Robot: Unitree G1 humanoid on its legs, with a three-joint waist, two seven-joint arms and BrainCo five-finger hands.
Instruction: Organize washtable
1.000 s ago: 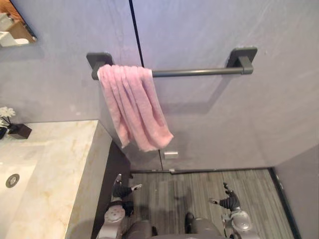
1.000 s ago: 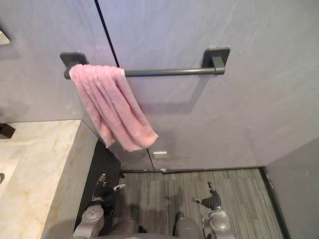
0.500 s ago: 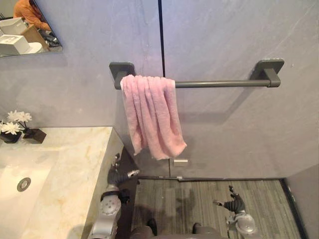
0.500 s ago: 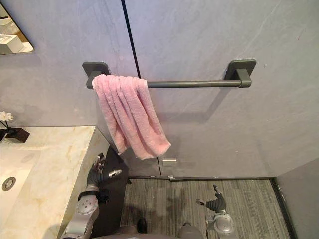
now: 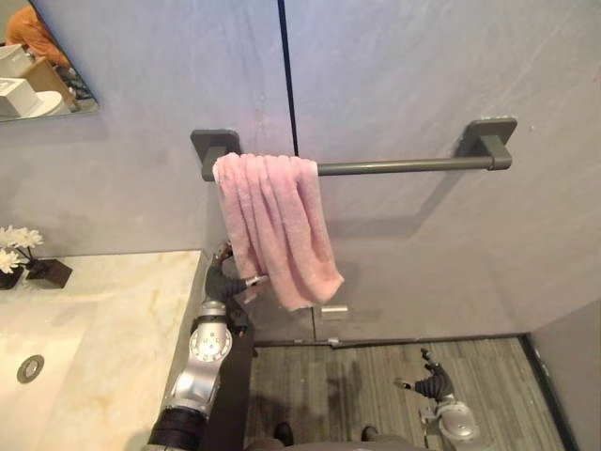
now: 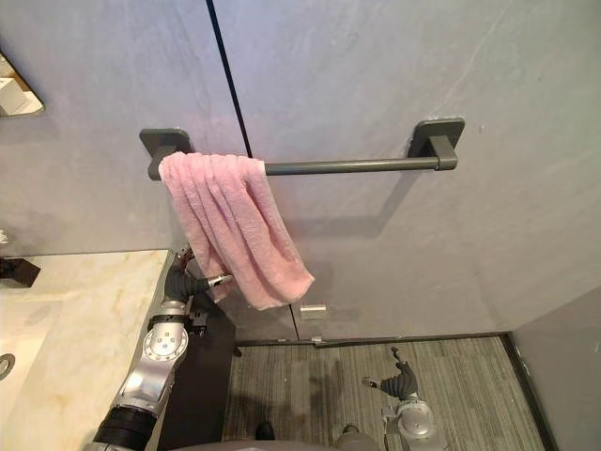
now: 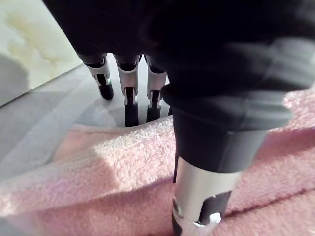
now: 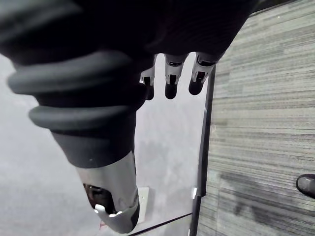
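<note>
Pink towel (image 5: 277,225); dark grey rail (image 5: 404,167); pale grey wall (image 5: 423,75); cream tabletop (image 5: 122,310) veined tan; grey-striped floor (image 5: 376,376); white flowers (image 5: 14,246), pot (image 5: 52,273) seemingly black.

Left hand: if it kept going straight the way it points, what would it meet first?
The towel. The open left hand is already at its lower edge, and the wrist view shows the hem between thumb and fingers. Behind it is probably the wall, though depth is unclear.

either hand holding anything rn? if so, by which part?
Nothing is held. The left hand is open at the lower edge of the pink terry towel, thumb and fingers either side of its hem, not closed. The right hand hangs open, empty.
</note>
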